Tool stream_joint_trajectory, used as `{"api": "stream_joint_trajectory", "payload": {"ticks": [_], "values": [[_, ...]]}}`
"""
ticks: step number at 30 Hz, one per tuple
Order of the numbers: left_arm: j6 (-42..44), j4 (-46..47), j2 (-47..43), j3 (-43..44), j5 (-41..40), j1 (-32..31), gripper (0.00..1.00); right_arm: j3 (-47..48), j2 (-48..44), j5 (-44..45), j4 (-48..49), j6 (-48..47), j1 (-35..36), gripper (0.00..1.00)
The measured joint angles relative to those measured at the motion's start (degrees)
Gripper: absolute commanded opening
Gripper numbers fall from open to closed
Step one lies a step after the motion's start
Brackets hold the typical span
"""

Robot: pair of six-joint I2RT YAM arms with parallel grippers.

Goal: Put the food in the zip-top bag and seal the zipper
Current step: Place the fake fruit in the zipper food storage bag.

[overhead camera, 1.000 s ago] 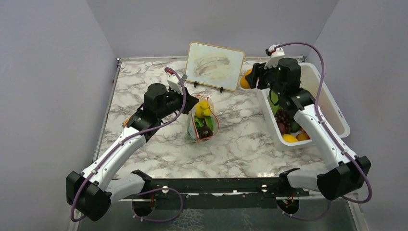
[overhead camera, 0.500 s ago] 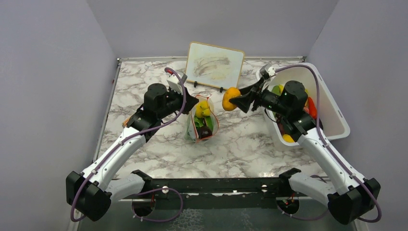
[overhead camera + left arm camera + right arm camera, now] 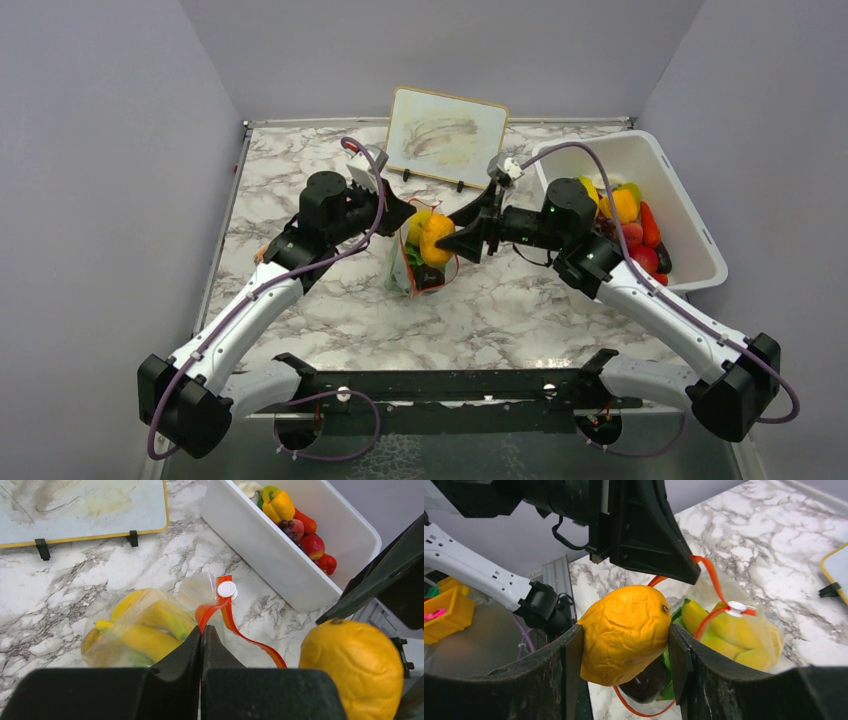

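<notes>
Swinging leftward from above the white tub [image 3: 700, 262], the right gripper [image 3: 437, 240] has carried the orange fruit [image 3: 436, 238] across the marble table [image 3: 300, 180] to the zip-top bag [image 3: 412, 278], while the left arm has stayed put. Its two fingers clamp the fruit's wrinkled sides, parted only as far as the fruit is wide, and the fruit hangs right at the bag's mouth (whether it has crossed the rim I cannot tell). The left gripper [image 3: 201, 640] is pressed fully closed on the zipper [image 3: 240, 632], pinching the red-orange strip so that it loops upward and holds the mouth open; a small white slider [image 3: 227, 589] sits on the strip just beyond the fingertips. Inside the clear bag lie yellow bananas [image 3: 150, 635], with green lettuce [image 3: 667, 690] and a dark piece [image 3: 644, 685] beneath the fruit in the right wrist view. The bag stands at the table's middle, between the two arms, in front of a yellow-edged board [image 3: 445, 135] propped at the back. More food remains in the tub at the right, a yellow pepper [image 3: 281, 505] and red pieces [image 3: 312, 545] among it.
</notes>
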Motion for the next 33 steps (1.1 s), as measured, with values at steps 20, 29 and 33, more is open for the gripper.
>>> {"api": "stream_joint_trajectory", "payload": {"ticks": [20,29,33], "values": [[-2.2,-0.8,0.1,0.8,4.4,0.0,0.0,1.0,10.5,12.7,-0.8,-9.2,5.1,0.37],[-4.2,0.9,0.1,0.8,6.7,0.0,0.0,0.9,10.7,24.0,-5.2,-14.9,5.7,0.45],[-5.5,1.9,0.1,0.8,7.0,0.0,0.0,0.9,11.5,25.6,-5.8,-15.5,5.8,0.5]]}}
